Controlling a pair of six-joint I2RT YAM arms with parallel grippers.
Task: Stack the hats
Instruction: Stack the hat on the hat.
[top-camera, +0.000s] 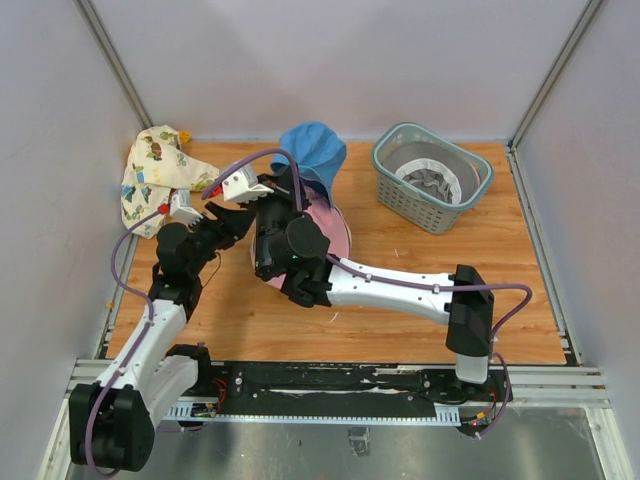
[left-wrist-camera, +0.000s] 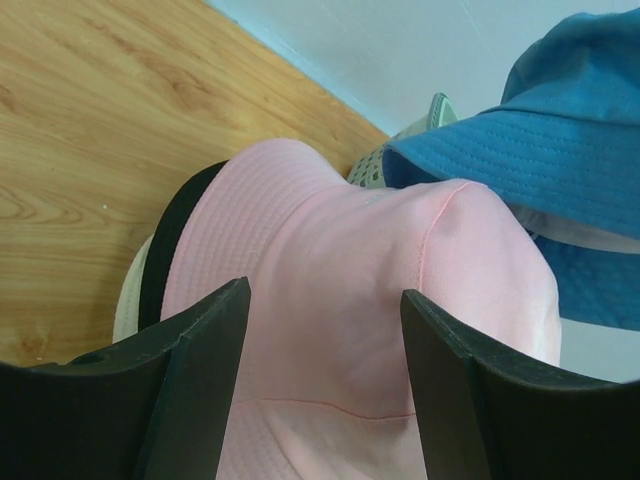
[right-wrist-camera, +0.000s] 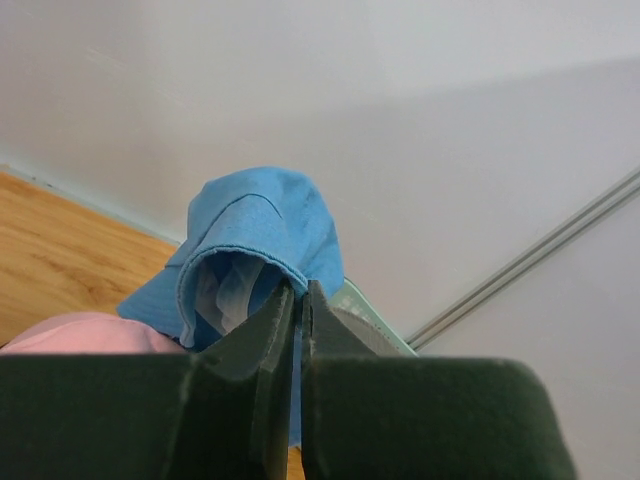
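Note:
A stack of hats lies mid-table: a pink hat (top-camera: 338, 232) on top, with a black hat (left-wrist-camera: 175, 235) and a cream hat (left-wrist-camera: 130, 300) under it. My left gripper (left-wrist-camera: 325, 290) is open, with its fingers above and to the left of the pink hat. In the top view my left gripper (top-camera: 245, 215) is partly hidden by the right arm. My right gripper (right-wrist-camera: 300, 290) is shut on the brim of a blue hat (right-wrist-camera: 260, 215). It holds the blue hat (top-camera: 315, 148) up behind and above the stack, where the blue hat (left-wrist-camera: 560, 140) hangs folded.
A grey-green slatted basket (top-camera: 480, 195) stands at the back right with grey and white fabric inside. A cream cloth hat with a printed pattern (top-camera: 155, 175) lies at the back left by the wall. Walls close in the back and both sides.

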